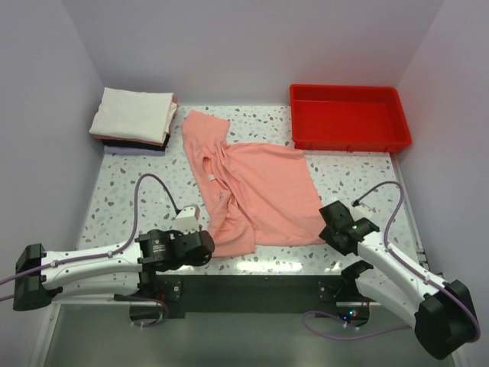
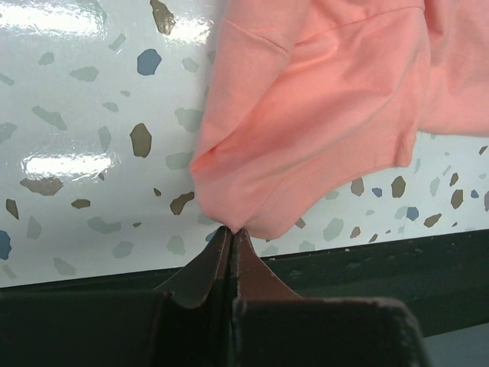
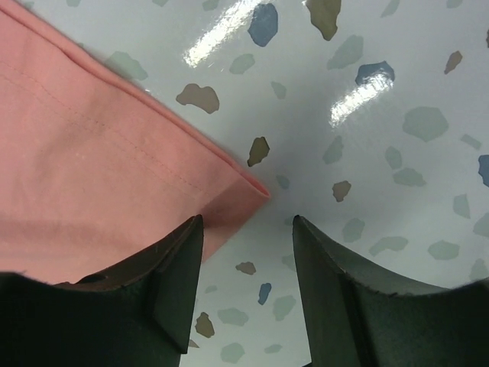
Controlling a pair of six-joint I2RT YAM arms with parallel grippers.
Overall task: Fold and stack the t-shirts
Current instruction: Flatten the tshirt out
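Currently the pink shirt point(image 1: 260, 191) lies rumpled in the middle of the table point(image 1: 122, 191), one sleeve stretched off toward eleven o'clock and its bottom edge toward the right. The stack of folded shirts point(image 1: 134, 115), white on top with black and lavender beneath, sits in the corner at ten o'clock, and the red tray point(image 1: 348, 142) is at one o'clock. The left gripper point(image 2: 231, 233) is at the shirt's seven o'clock corner, its jaws pressed together on a small nip of pink cloth right at the lowest fold. The right gripper point(image 3: 246, 225) is at the five o'clock corner with its jaws spread: the pointed hem corner lies just ahead of the gap, and one finger overlaps the cloth edge while the other is over bare table. I cannot tell whether those tips touch the surface. The step looks like taking both near corners so the shirt can be pulled flat before folding. To do it well, the right arm should ease toward eleven o'clock until the stitched hem sits fully between the pads, then close on the whole thickness, not just the tip, which would slip out. The left hold looks shallow, so a gentle, even lift from both sides is safer than a tug, with the corners drawn apart toward nine and three o'clock to take out the wrinkles
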